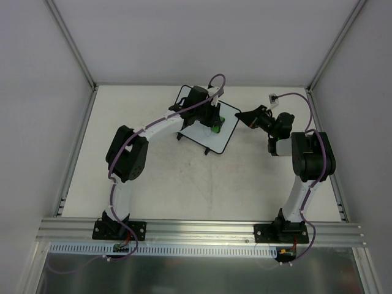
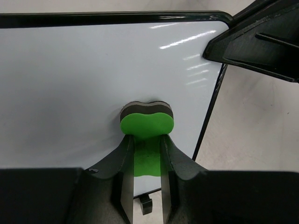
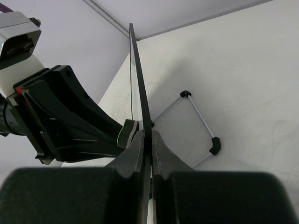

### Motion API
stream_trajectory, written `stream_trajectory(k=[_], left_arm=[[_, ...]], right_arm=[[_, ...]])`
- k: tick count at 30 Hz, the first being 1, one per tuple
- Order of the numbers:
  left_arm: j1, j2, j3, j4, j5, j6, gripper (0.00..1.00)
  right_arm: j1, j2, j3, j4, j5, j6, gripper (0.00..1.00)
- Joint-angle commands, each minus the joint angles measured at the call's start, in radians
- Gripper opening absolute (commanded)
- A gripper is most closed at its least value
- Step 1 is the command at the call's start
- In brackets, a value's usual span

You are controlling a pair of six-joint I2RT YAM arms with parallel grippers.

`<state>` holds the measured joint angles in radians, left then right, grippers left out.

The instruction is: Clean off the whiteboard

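The left pincer [image 2: 147,143] is clamped on a green eraser [image 2: 147,122]: its two fingers [image 2: 125,161] squeeze the narrow middle of the green body from both sides. Just in front of this pincer's tips, the dark felt layer of the eraser lies flat against the white face of the whiteboard [image 2: 70,79]. The part of the face that shows around the eraser is clean, with only bright reflections of light on it.

The right pincer [image 3: 148,137] is closed on the thin black frame of the whiteboard, one finger on each side. In its own camera the board is seen edge-on, rising straight up from between the tips. On the right of this pincer, behind the board, a thin wire stand [image 3: 200,117] with small black feet rests on the pale bench [image 3: 243,70]. On the left of it, at the front face, are the left pincer and the eraser.

From above, the whiteboard lies between the two pincers: the left one is over its face and the right one is at its right edge.
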<state>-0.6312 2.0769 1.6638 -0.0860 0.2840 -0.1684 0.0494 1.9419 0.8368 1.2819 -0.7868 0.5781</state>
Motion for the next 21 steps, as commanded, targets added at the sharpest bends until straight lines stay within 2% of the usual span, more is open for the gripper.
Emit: stream_trajectory(k=[1,10,15,21], left_arm=[[-0.035,0.054,-0.003,0.015,0.026,-0.013,0.0],[-0.039,0.048,-0.016,0.034,0.076,-0.043,0.0],[-0.036,0.022,-0.045,0.045,0.029,-0.034,0.0],[0.037,0.006,-0.084,0.045,0.024,-0.022,0.0]], right_arm=[[0.033,-0.041,0.002,0.25,-0.071,-0.037,0.0],[0.033,-0.043,0.002,0.25,-0.071,-0.037,0.0],[0.033,-0.041,0.001,0.25,-0.072,-0.035,0.0],[0.033,-0.046,-0.001,0.251,-0.072,-0.035,0.0]])
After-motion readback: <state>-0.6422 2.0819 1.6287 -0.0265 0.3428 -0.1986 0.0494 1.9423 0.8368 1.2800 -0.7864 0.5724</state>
